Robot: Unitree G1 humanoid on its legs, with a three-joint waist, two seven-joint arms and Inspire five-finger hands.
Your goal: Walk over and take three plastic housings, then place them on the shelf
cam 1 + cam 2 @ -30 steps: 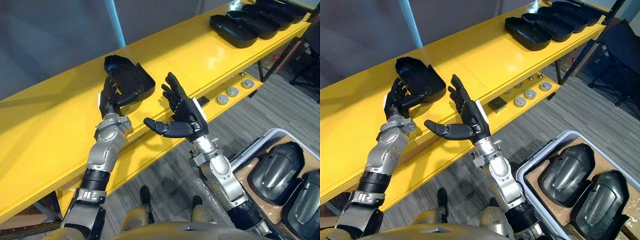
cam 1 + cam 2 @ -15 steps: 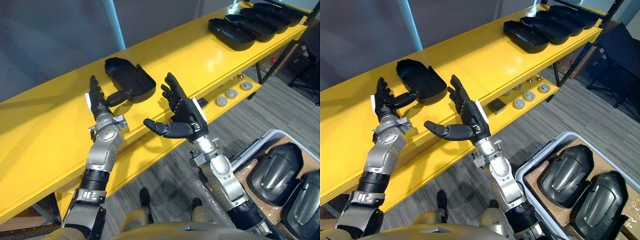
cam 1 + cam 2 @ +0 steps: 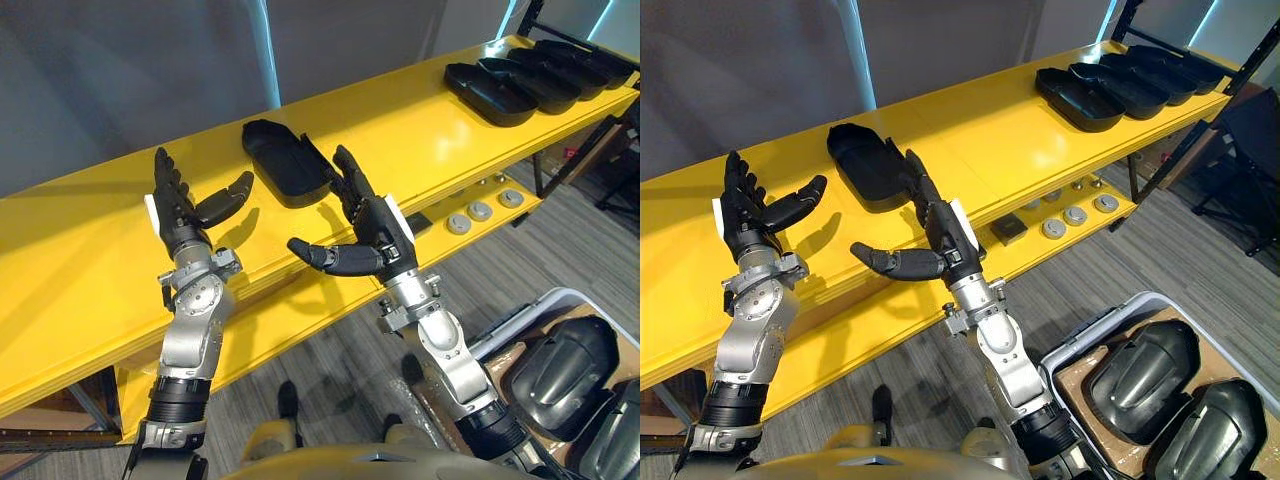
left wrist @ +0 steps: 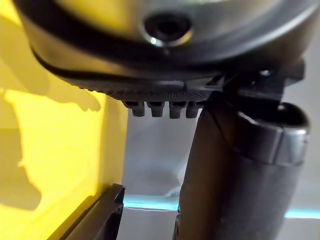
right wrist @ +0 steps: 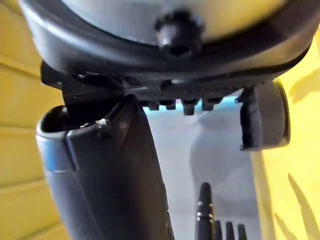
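with left hand and right hand spread wide, empty, draw back without nudging housing on shelf.

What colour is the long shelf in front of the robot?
The shelf is bright yellow, clearest in the left eye view.
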